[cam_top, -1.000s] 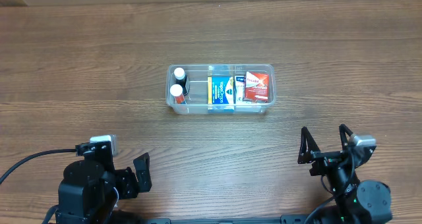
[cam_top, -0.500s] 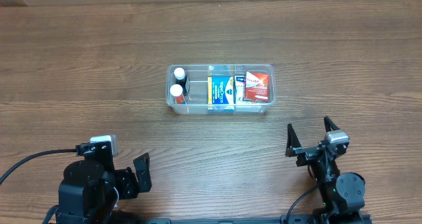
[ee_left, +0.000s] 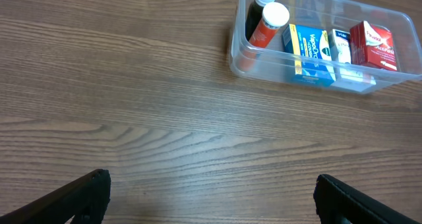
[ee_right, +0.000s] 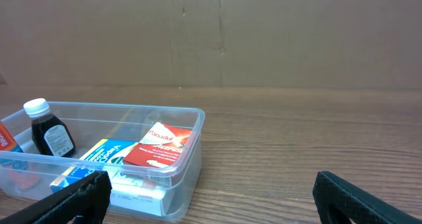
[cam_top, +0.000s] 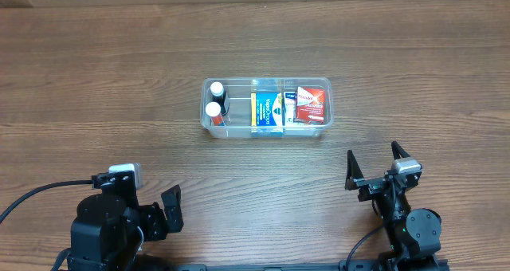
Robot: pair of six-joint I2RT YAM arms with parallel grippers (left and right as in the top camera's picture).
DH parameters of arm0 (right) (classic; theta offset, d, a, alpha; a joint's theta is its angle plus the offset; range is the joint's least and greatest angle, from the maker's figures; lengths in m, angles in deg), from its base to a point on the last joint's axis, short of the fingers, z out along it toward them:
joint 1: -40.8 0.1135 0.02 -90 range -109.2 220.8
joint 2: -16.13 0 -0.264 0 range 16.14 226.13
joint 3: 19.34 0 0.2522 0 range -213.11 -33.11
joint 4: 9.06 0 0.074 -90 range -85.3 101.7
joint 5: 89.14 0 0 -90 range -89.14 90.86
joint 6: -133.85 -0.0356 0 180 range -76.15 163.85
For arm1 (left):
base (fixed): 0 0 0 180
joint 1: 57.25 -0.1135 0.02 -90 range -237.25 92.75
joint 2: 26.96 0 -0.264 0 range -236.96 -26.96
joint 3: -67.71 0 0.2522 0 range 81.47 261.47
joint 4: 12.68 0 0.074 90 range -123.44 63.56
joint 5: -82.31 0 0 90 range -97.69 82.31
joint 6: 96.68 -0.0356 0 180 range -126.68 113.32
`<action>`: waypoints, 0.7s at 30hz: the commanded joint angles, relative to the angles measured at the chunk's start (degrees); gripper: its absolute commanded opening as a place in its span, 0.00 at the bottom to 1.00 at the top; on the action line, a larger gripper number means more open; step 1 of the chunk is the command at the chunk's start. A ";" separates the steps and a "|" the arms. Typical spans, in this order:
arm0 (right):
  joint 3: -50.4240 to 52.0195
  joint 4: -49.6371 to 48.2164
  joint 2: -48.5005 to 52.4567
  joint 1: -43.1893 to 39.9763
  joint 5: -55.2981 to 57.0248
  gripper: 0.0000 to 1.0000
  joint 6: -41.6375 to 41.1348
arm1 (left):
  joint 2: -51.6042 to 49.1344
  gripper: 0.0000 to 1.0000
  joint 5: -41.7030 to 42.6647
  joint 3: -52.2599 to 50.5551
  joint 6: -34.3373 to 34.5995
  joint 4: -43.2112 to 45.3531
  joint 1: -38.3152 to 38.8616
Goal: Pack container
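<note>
The clear plastic container (cam_top: pixel 239 128) sits mid-table; it also shows in the left wrist view (ee_left: pixel 244 59) and the right wrist view (ee_right: pixel 188 151). Inside stand two small bottles (cam_top: pixel 216 88) (cam_top: pixel 213 110) at its left end, a blue box (cam_top: pixel 268 108), a white box (cam_top: pixel 289 108) and a red box (cam_top: pixel 311 104). My left gripper (cam_top: pixel 169 209) is open and empty near the front left edge. My right gripper (cam_top: pixel 373 166) is open and empty at the front right, well short of the container.
The wooden table (cam_top: pixel 96 80) stretches around the container. A black cable (cam_top: pixel 32 198) runs from the left arm's wrist toward the left edge. A brown cardboard wall (ee_right: pixel 217 33) stands behind the table.
The right arm moved down and shifted left between one second and half a second ago; it has held still since. The left arm and container have not moved.
</note>
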 commanded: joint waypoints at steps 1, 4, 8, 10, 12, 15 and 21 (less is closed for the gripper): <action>-0.02 -0.28 -0.50 -0.37 -0.13 1.00 0.55 | 0.59 1.00 -0.35 -0.09 0.55 0.17 0.26; -0.02 -0.28 -0.50 -0.37 -0.13 1.00 0.55 | 0.59 1.00 -0.35 -0.09 0.55 0.17 0.26; -0.02 -0.31 -0.50 -0.37 -0.13 1.00 0.55 | 0.59 1.00 -0.35 -0.09 0.55 0.17 0.26; -0.02 -0.28 -0.50 -0.37 -0.13 1.00 0.55 | 0.61 1.00 -0.33 -0.09 0.55 0.11 0.22; -0.02 -0.28 -0.50 -0.37 -0.13 1.00 0.55 | 1.16 1.00 -2.03 -0.09 -1.81 -0.48 -0.90; -0.02 -0.28 -0.50 -0.37 -0.13 1.00 0.55 | 3.54 1.00 -2.19 -1.84 -5.97 0.68 -5.01; -0.02 -0.28 -0.50 -0.37 -0.13 1.00 0.55 | 14.14 1.00 6.67 -19.23 -17.73 18.58 -11.45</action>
